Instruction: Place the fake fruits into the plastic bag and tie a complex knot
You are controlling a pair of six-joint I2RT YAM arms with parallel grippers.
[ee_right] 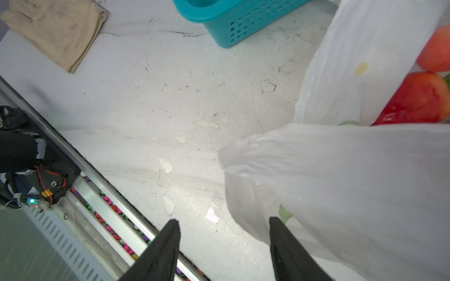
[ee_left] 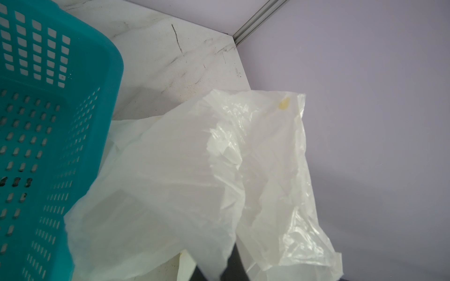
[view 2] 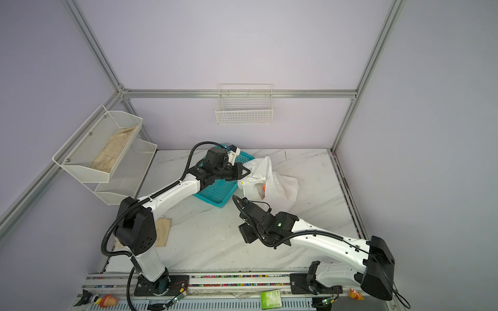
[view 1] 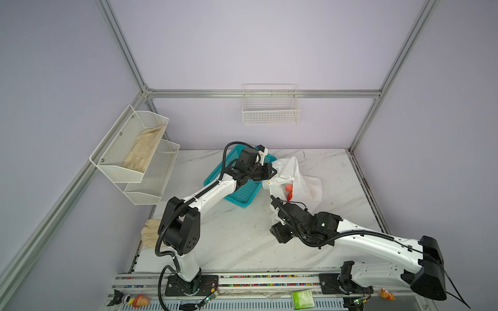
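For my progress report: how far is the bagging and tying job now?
Done: at least two fake fruits lie inside the plastic bag. In hand: the left gripper pinches the bag's edge up; the right gripper is open beside a loose flap. Left: no knot is tied yet.

The thin translucent white plastic bag [ee_left: 255,150] is crinkled and faintly glossy. The teal perforated plastic basket [ee_left: 48,121] looks smooth; the white marble-patterned tabletop [ee_right: 146,97] is scuffed, with flaking patches.
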